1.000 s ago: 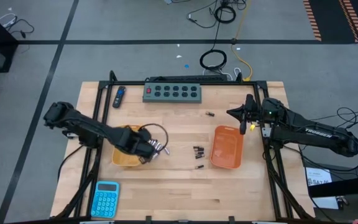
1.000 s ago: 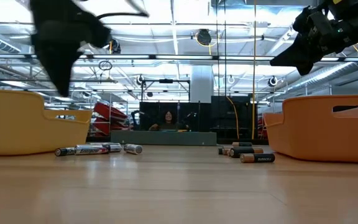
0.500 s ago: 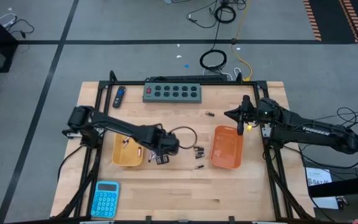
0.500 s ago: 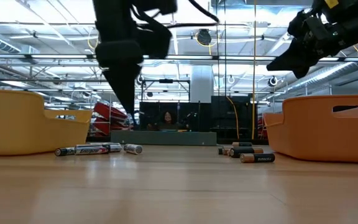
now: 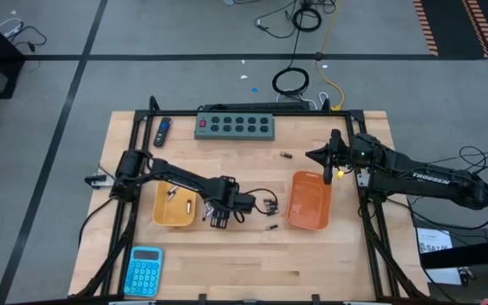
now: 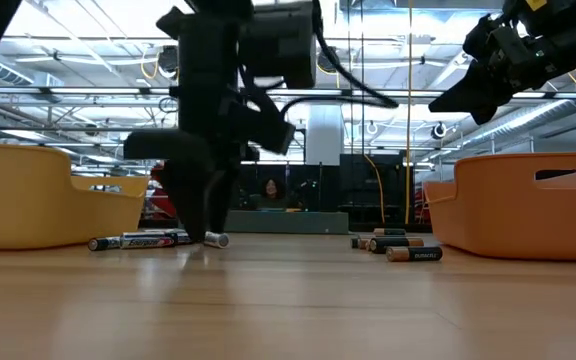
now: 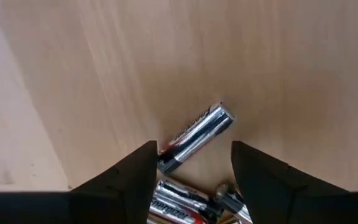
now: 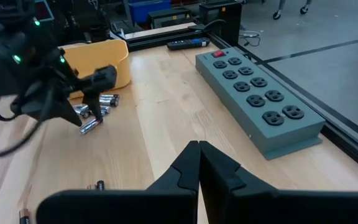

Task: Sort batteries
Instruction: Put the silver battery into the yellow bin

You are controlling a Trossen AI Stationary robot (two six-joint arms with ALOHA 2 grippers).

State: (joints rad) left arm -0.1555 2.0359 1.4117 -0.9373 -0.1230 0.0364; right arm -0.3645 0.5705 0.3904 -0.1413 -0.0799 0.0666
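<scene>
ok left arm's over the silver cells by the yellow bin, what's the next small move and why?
Probably lower a little and close. In the left wrist view the left gripper is open, its fingers either side of one end of a silvery battery lying flat on the table, with more cells beside it. The low view shows the fingertips nearly at the tabletop. The right gripper waits above the orange bin.

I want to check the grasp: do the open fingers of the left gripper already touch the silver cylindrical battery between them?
Apart. In the left wrist view the left gripper is open, and bare wood shows between its fingers and the silver cylindrical battery.
</scene>
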